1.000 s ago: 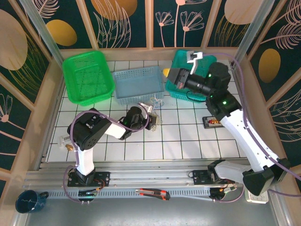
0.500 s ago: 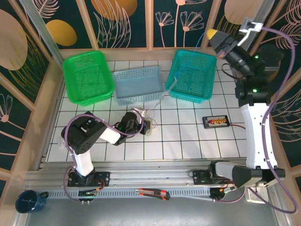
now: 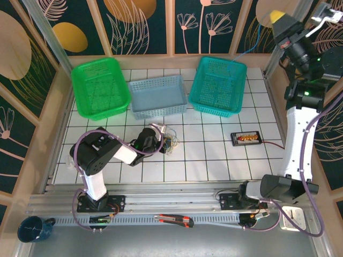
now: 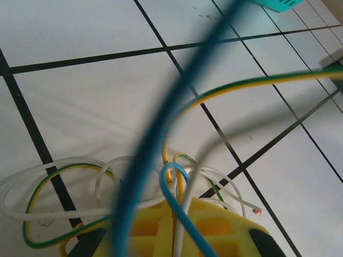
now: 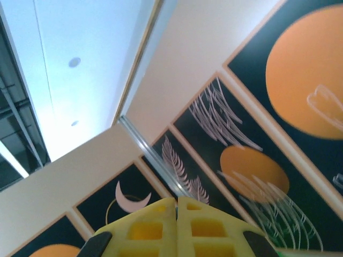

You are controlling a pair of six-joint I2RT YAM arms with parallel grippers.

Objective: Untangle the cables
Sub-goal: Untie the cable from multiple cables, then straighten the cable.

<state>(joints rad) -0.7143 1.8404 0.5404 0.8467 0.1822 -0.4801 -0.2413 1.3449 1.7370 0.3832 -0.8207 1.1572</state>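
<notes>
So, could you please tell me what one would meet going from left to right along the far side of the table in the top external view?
green basket → grey-blue basket → teal basket → right gripper, raised high by the right wall

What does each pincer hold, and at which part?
Left pincer: the cables, at the knot. Right pincer: shut, raised; a blue cable leads up to it, probably held at its end.
</notes>
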